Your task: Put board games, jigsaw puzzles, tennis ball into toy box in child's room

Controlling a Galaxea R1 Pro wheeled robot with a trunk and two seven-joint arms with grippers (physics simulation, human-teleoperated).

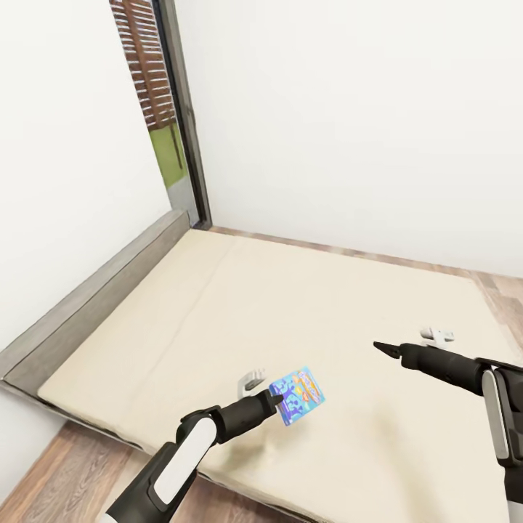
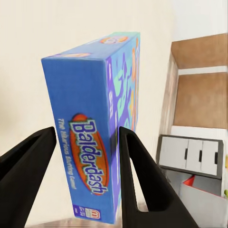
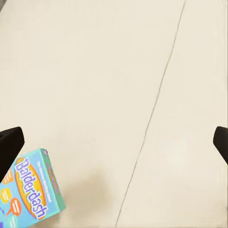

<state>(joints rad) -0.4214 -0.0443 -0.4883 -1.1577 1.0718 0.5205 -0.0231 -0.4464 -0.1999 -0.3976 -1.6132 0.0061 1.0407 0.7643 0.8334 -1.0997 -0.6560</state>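
Blue card box printed "Balderdash" (image 1: 298,394), one of the flat rectangular board games, is pinched by its narrow edge between the two black fingers of the left gripper (image 1: 279,396). In the left wrist view the fingers (image 2: 137,175) sit on either side of the box's short end, one pressed against the patterned face, and the box (image 2: 95,137) stands out from them with its orange oval logo facing the camera. Whether it is clear of the mattress or touching it cannot be told; in the head view it tilts, its colourful face turned up and to the right, over the near middle of the bed.

That long low bed with the plain beige mattress (image 1: 240,312) fills most of the head view, a faint seam running from near to far across it, and its grey headboard (image 1: 94,298) lies along the left wall. Wood-plank floor (image 1: 43,472) shows at the near left corner and along the far right edge. Beyond the headboard a tall grey-framed window (image 1: 171,123) stands at the far left.

The right gripper (image 1: 388,350) hangs over the right part of the mattress, well apart from the box, its black fingers spread wide with nothing between them. In the right wrist view a corner of the game box (image 3: 28,194) shows against the beige mattress (image 3: 118,85).
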